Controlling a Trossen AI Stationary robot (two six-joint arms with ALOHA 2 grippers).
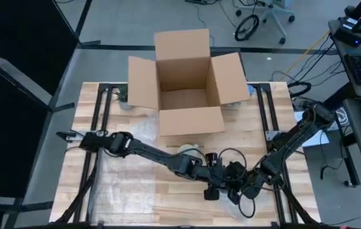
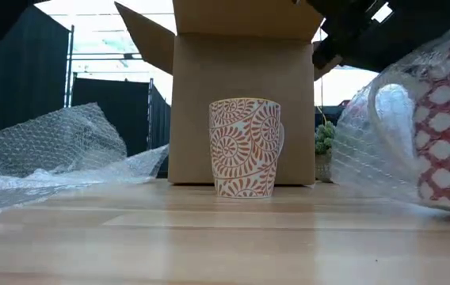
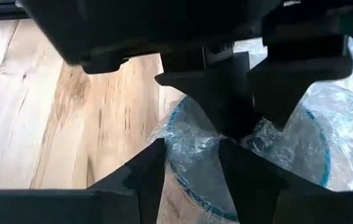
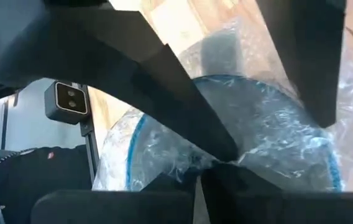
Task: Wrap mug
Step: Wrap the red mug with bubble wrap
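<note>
Both arms reach in low and meet near the desk's (image 1: 104,197) front edge, left fingers (image 3: 145,180) and right fingers (image 4: 183,112) pinching the bubble-wrapped mug (image 3: 276,149); open wood on the left.

Glossy ceramic mug (image 2: 245,147), matt cardboard box (image 2: 241,103).

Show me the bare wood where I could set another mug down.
Bare table lies left of the cardboard box and at the near-right corner beyond the right arm. Crowded: near centre, where the left tool and right tool meet over a wrapped bundle; bubble wrap near-left; the mug before the box.
</note>
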